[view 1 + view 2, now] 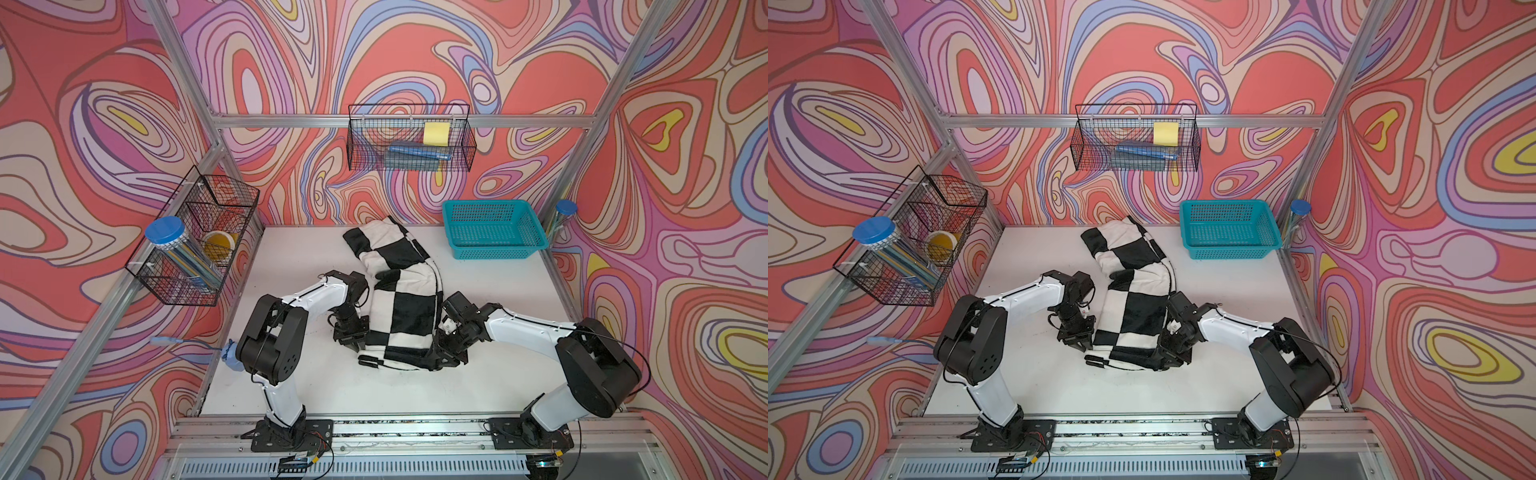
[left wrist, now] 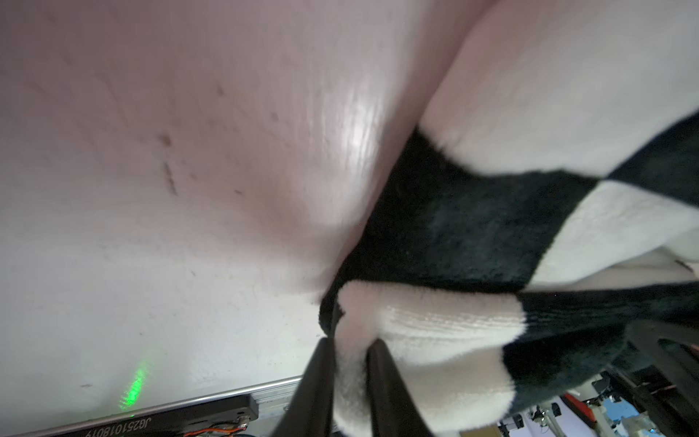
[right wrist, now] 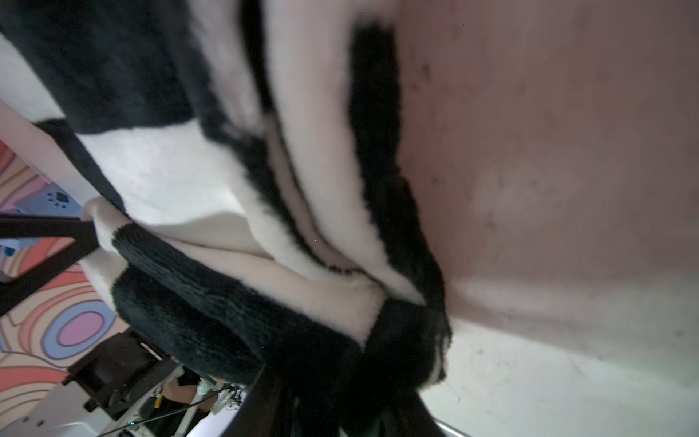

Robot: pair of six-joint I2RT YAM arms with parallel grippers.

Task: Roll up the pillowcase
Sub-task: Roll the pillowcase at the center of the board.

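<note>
Between the black fingers of the left gripper (image 2: 351, 342) sits a pinched white fold of the fuzzy black-and-white checked fabric pillowcase (image 1: 409, 311). The right gripper (image 1: 444, 360) flanks the opposite near corner, but dark fur hides whether it clamps. From both grippers, equally near, the cloth's long axis runs away across the white tabletop (image 1: 498, 316) toward the far wall, so rolling should go that way.

White flat tabletop (image 1: 498, 299): black-and-white checkered fuzzy fabric pillowcase (image 1: 405, 311) bunched lengthwise mid-table; teal perforated plastic basket (image 1: 494, 251) at far-right corner, apart.
</note>
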